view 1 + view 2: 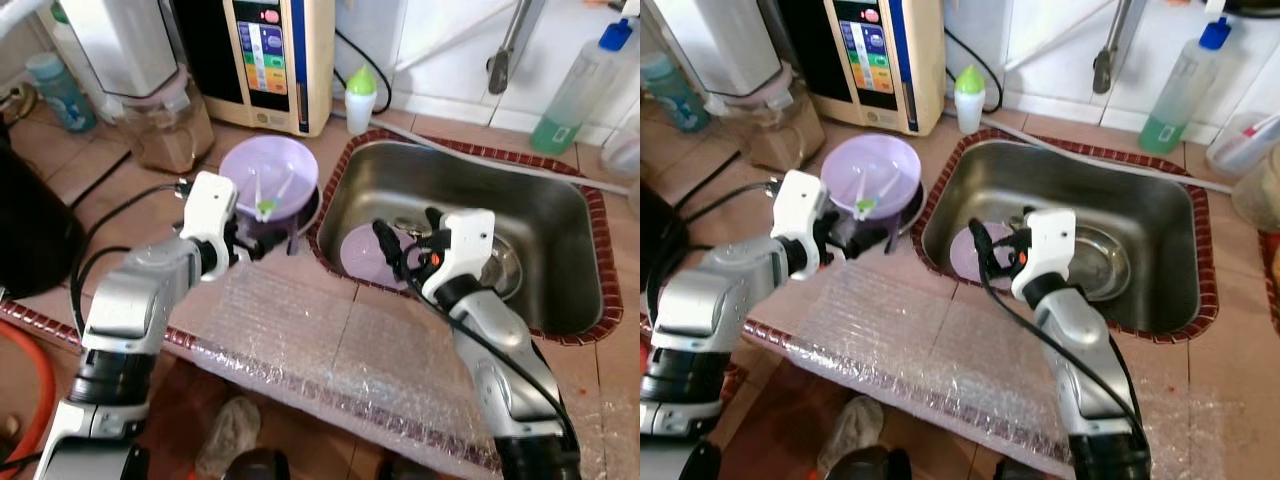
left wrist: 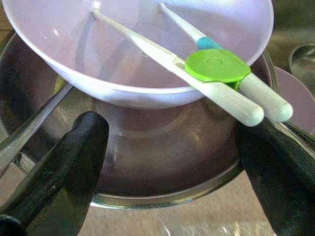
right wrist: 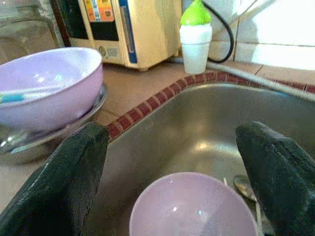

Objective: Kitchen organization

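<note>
A lavender bowl sits in a shallow metal dish on the counter, left of the sink. White training chopsticks with a green joint lie across the bowl. My left gripper is open, level with the dish's near rim and just short of it. A second lavender bowl lies in the sink's left part. My right gripper hovers open just above it, holding nothing. A metal plate lies in the sink beside that bowl.
Bubble wrap covers the counter's front edge. Behind stand a cream appliance, a blender jar, a small green-capped bottle and a detergent bottle. A dark appliance is at the far left, a faucet behind the sink.
</note>
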Controlling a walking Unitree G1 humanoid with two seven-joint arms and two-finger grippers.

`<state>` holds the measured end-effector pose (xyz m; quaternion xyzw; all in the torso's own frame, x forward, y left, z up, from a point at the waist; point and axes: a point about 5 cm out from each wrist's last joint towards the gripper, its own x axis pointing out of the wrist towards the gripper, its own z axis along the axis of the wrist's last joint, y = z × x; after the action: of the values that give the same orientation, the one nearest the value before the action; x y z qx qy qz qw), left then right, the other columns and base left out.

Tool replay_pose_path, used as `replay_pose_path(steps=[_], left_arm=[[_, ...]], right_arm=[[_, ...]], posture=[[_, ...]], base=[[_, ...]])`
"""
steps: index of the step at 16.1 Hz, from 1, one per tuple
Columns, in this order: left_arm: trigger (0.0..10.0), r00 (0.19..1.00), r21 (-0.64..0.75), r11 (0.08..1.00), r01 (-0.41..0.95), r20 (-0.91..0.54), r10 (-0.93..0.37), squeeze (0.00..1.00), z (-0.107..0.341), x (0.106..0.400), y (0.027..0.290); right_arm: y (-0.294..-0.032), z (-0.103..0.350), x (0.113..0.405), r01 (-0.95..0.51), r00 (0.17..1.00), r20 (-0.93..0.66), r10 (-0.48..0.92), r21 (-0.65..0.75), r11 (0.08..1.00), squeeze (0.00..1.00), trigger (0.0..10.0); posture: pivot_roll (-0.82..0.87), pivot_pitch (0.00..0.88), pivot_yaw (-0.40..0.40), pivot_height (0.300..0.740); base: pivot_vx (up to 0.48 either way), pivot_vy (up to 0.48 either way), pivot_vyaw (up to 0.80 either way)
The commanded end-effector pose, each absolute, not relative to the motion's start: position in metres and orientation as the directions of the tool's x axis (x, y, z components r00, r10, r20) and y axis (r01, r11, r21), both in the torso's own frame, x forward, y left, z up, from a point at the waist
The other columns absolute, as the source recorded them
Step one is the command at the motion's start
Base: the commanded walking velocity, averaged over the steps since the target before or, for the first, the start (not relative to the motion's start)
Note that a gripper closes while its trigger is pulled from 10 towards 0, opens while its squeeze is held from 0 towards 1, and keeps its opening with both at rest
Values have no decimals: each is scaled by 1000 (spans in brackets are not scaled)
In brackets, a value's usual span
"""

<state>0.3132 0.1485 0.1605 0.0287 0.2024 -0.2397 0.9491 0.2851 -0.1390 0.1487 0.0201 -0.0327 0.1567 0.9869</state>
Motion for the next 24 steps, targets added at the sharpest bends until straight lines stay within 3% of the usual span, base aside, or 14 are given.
replay_pose_path(steps=[1,5,11,12,14,22,24], left_arm=[[10000,783,-45,875,481,-426,-453,0,157,307,149],[10000,760,-60,866,496,-453,-467,0,154,290,148],[10000,761,-38,866,498,-459,-458,0,155,282,147],[10000,818,52,883,467,-404,-409,0,162,288,149],[10000,852,95,894,437,-361,-378,0,168,293,149],[10000,971,204,956,209,-156,-178,0,195,288,165],[10000,969,189,958,214,-161,-185,0,193,285,164]], right_arm=[[-142,151,288,-286,955,86,283,23,958,0,10000],[-144,161,293,-355,930,115,349,35,934,0,10000],[-159,164,300,-339,935,123,334,22,941,0,10000],[-157,168,302,-382,918,130,375,31,924,0,10000],[-159,174,304,-387,914,141,381,22,922,0,10000],[-164,191,315,-344,919,204,337,1,939,0,10000],[-162,191,318,-339,920,207,332,1,941,0,10000]], posture=[[-11,35,83,740],[1,26,80,740],[3,16,73,740],[4,11,66,740],[2,6,61,740],[10,0,20,740],[17,0,15,740]], base=[[0,0,0],[0,0,0],[0,0,0],[0,0,0],[0,0,0],[0,0,0],[0,0,0]])
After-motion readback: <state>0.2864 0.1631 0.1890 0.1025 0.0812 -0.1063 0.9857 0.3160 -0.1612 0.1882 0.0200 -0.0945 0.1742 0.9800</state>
